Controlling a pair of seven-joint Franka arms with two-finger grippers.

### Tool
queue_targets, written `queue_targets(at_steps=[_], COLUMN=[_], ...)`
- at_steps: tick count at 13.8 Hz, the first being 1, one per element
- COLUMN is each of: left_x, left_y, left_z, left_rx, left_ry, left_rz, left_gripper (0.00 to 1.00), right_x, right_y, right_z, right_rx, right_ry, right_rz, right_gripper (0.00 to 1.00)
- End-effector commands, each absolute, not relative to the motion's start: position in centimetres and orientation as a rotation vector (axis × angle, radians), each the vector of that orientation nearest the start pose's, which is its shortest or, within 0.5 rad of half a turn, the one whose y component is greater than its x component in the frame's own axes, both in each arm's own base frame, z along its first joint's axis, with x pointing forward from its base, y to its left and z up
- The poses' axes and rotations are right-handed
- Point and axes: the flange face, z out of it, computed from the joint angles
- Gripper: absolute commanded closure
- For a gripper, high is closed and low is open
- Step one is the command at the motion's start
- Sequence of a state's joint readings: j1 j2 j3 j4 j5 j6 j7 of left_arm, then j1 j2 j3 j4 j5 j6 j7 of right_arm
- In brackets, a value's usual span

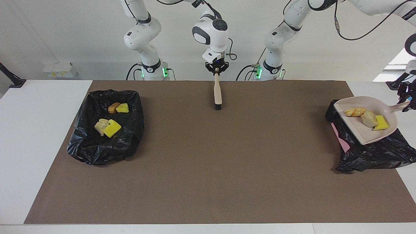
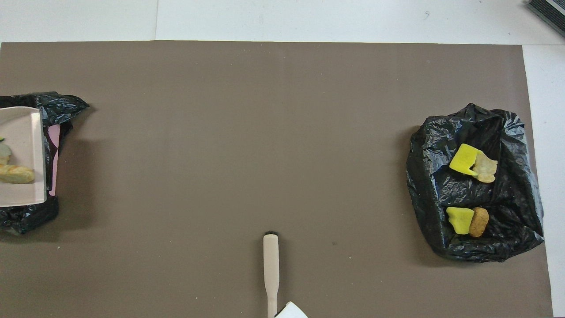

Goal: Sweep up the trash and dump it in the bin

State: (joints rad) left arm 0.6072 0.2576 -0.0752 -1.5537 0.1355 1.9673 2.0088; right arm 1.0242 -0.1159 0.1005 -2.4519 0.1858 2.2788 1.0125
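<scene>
Step in hand, as I read it: the dump. Left hand (image 1: 407, 101), at the edge of the facing view, is clamped on the handle of the beige plastic dustpan (image 1: 357, 131); pan is up in the air over the black plastic bin bag w/ pink liner showing (image 1: 373, 152) at the left arm's end of the brown matted surface (image 1: 208, 162); pan sits roughly level, mouth toward the right arm's end.

Trash in the pan: three scraps, a golden-brown bread-like twist (image 1: 355, 112), a pale tan lump (image 1: 370, 120) & a bright yellow sponge chunk (image 1: 381, 123), strung from the handle end toward the mouth; nothing tipped out yet.

Second crumpled black plastic bag (image 1: 104, 143), at the right arm's end, already has four scraps lying on it: yellow sponge block (image 1: 112, 128) touching a pale bread lump (image 1: 101, 126); nearer the robots, a smaller yellow wedge (image 1: 122, 108) touching a brown nugget (image 1: 113, 107).

Right hand (image 1: 216, 71) waits mid-surface, shut on the top of a beige-handled brush w/ black bristles (image 1: 217, 94); brush lies nearly flat, bristle tip at or just above the mat, can't tell which.

Next move prob. calls for: tilt the pan so the mouth drops & scraps slide off into the bag below; mouth must be well inside the bag's opening first, else bits could land on the mat; sponge is light & may cling, so a steep tilt.
</scene>
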Motion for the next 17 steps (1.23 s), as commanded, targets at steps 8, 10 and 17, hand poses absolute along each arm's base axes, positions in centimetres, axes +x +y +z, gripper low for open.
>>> queue_targets(at_steps=[8,10,17], left_x=[60.1,59.7,59.7], left_y=[30.5,29.6,26.6], left_z=[55.0,57.5,60.0], left_rx=[-1.797,-1.757,-1.69], left_ry=[1.806,1.659,1.567], left_rz=[0.588,0.649,0.762], left_gripper=[1.0,1.0,1.0], right_x=[24.5,28.8,42.9], right_y=[41.1,38.9,26.1], right_z=[38.7,42.1,55.0], right_rx=[-3.043,-3.018,-2.985], right_ry=[0.169,0.257,0.356], right_rz=[0.166,0.151,0.007], right_gripper=[0.23,0.11,0.0])
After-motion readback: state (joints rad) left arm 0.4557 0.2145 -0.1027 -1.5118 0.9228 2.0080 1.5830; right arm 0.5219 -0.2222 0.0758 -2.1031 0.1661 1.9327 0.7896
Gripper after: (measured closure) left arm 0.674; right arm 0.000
